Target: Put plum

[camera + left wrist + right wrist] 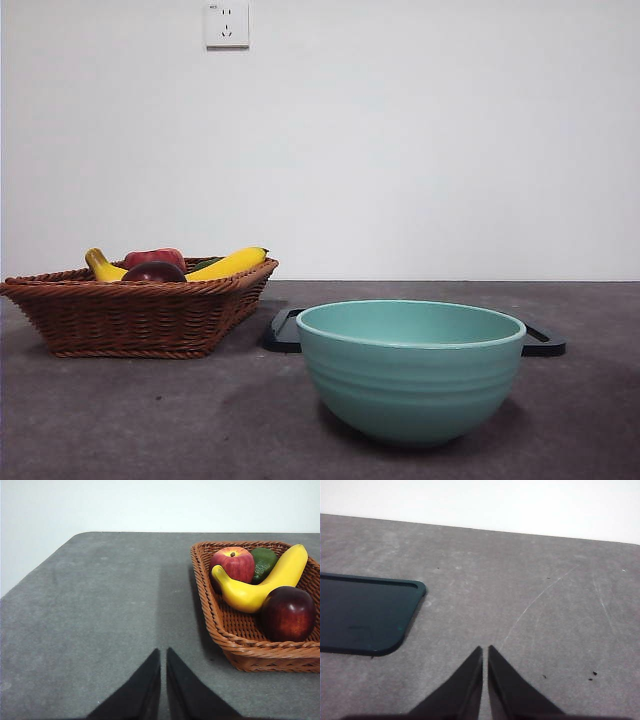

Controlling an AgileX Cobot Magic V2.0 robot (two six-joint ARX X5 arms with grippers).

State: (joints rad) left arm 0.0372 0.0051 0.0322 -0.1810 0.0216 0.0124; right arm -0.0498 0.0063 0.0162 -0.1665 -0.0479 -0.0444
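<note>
You have not started yet. The big gray table (120,420) holds a wicker basket (225,635), a green bowl (410,370) and a dark tray (360,615) behind the bowl. The plum (287,613) sits in the basket, touching the banana (260,587), near the red apple (232,564). Your left gripper (163,652) and right gripper (485,650) are both closed tight and hold nothing. All the work is left: grab the plum and put it down.
</note>
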